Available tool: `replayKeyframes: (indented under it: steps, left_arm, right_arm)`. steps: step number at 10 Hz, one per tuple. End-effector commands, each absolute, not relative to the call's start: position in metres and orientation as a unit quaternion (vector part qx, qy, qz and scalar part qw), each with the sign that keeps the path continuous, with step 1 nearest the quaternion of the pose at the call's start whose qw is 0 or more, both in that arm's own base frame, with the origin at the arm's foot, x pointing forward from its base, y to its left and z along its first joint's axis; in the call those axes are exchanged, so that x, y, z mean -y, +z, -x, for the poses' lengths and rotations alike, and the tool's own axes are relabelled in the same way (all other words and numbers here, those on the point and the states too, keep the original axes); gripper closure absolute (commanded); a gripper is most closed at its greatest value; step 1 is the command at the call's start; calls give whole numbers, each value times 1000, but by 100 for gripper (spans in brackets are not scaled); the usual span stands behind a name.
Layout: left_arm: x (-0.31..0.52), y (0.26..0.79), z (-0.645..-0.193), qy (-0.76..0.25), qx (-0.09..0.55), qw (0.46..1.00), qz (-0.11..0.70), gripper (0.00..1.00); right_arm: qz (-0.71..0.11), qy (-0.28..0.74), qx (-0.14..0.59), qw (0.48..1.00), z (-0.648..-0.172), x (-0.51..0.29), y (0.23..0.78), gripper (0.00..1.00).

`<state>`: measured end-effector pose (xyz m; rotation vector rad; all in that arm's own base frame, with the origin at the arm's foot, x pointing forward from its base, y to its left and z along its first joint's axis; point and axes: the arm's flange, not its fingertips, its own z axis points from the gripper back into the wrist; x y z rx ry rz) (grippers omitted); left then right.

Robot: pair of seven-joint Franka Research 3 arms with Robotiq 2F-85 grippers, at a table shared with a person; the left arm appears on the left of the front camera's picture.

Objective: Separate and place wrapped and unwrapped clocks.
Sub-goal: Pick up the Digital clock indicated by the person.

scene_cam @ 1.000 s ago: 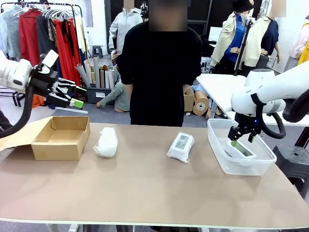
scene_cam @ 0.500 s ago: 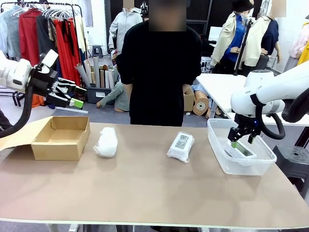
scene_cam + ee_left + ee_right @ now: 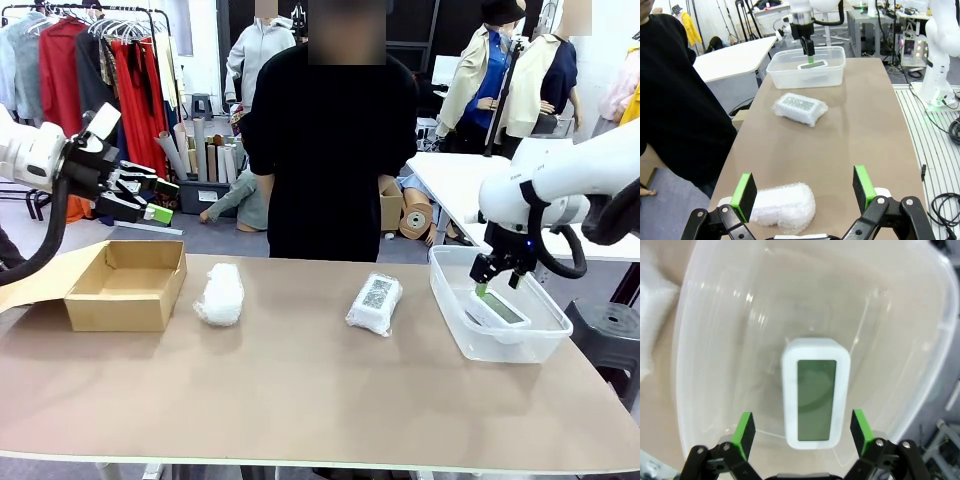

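**Bare clock in the tub; two wrapped bundles left to sort**

The right gripper point(image 3: 499, 287) is held low inside the clear plastic tub point(image 3: 448, 300) at the table's right end, its jaws spread fully and nothing gripped. Just beneath it, the bare white rounded-rectangle digital clock with a greyish screen point(image 3: 816, 392) lies face up on the tub floor. It appears not to be touched, though reflections in the plastic make this hard to confirm. The unwrapped item is therefore judged placed.

The left gripper point(image 3: 804, 192) is held in the air at the table's left end, equally wide and empty.

The plain white bubble-wrap bundle point(image 3: 220, 294) lies just beside the open brown cardboard box point(image 3: 120, 310). The white bubble-wrap bundle with a black-and-white code label point(image 3: 374, 303) lies near the middle, a short way from the tub.

Next, a bundle would need to be straddled and closed on gently, since the wrap yields, then probably carried to the box.

The matte tan tabletop point(image 3: 300, 400) is flat. At its far edge a person in black point(image 3: 330, 150) is stood. Clothes racks point(image 3: 90, 70) and cardboard rolls point(image 3: 195, 150) are seen beyond.
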<state>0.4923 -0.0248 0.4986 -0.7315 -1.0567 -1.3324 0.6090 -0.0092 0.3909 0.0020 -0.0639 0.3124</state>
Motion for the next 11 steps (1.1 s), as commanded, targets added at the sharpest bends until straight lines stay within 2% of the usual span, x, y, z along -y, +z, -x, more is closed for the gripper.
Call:
replayKeyframes:
  steps: [1, 4, 6, 8, 9, 11]
  left_arm:
    - [25, 499, -492, -576, 457, 600, 316, 0]
    - [25, 499, -492, -576, 457, 600, 316, 0]
    - [25, 499, -492, -576, 457, 600, 316, 0]
    - [25, 499, -492, -576, 457, 600, 316, 0]
    - [25, 499, -492, -576, 457, 600, 316, 0]
    - [25, 499, -492, -576, 457, 600, 316, 0]
  right_arm:
    - [-38, 198, 48, 978, -618, 8, 429, 0]
    - [-142, 311, 52, 938, -610, -11, 490, 0]
    - [-240, 430, 64, 868, -593, -24, 525, 0]
    - [-287, 513, 125, 799, -568, -30, 551, 0]
    - [-294, 559, 197, 749, -553, -26, 562, 0]
    - [-321, 600, 271, 681, -521, -13, 575, 0]
